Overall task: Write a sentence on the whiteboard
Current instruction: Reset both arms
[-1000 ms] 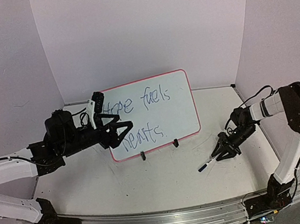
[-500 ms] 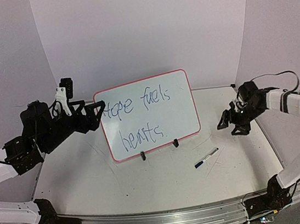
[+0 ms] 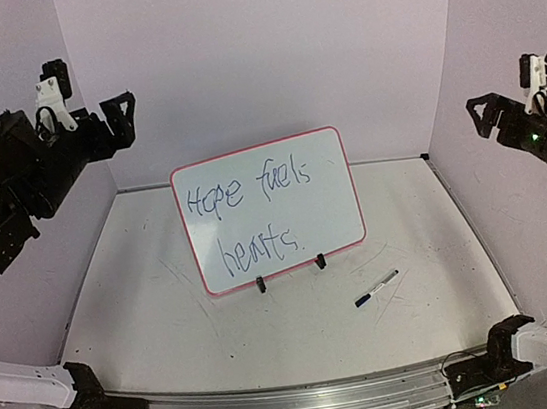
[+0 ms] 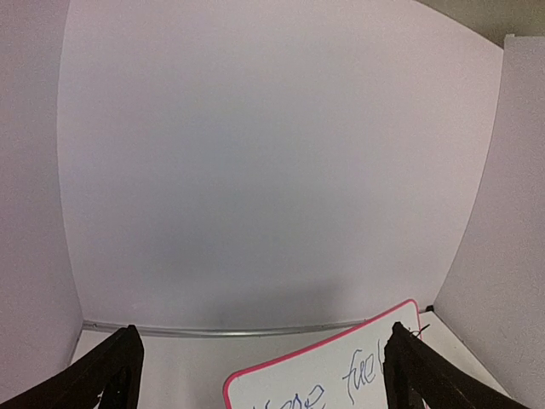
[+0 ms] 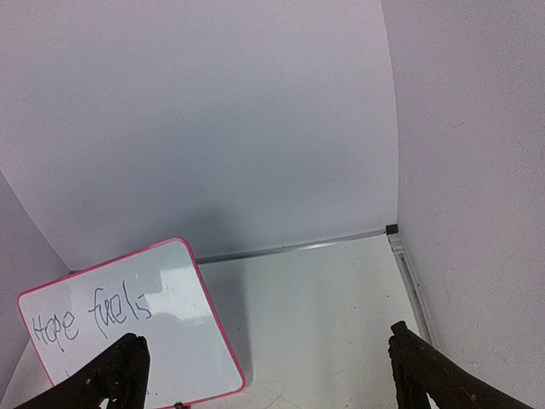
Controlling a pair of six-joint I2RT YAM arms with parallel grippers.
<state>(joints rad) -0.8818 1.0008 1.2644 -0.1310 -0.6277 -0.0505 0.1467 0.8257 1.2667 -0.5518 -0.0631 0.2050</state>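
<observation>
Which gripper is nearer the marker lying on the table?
Right. The right gripper is raised up and right of the marker; the left gripper is raised far left, past the whiteboard.

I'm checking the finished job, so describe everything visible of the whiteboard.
The whiteboard is a small glossy white rectangle with rounded corners and a thin red-pink rim. It stands propped on its long edge on two black clip feet, which rest on the table. A blue handwritten sentence in two lines reads "Hope fuels hearts". Nothing else touches it; a pen lies apart, nearer the arms on the right.
</observation>
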